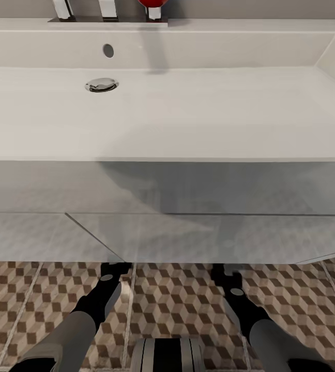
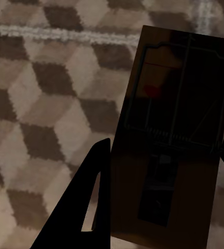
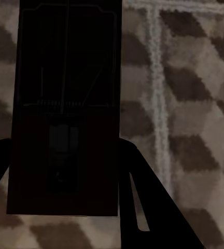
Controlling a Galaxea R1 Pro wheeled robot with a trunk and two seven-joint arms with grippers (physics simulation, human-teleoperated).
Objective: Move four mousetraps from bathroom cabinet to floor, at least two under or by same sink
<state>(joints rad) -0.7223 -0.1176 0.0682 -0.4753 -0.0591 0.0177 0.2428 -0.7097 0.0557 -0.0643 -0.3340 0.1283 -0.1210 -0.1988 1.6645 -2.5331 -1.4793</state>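
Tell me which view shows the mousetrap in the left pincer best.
The left wrist view: the mousetrap is close up between the left pincer's fingers, wire and red spot visible, over the patterned floor. In the head view that arm reaches under the sink, hiding the trap. The right wrist view shows a different mousetrap.

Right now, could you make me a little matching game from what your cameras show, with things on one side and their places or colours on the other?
Things:
1. round chrome drain
2. red knob
3. brown wooden mousetrap with a red spot
4. cube-patterned tiled bathroom floor

Descriptions:
A. between the left gripper's fingers
B. in the white basin's bottom
C. beneath the vanity, brown and beige
D. behind the basin, at the tap

Pairs: 1-B, 2-D, 3-A, 4-C
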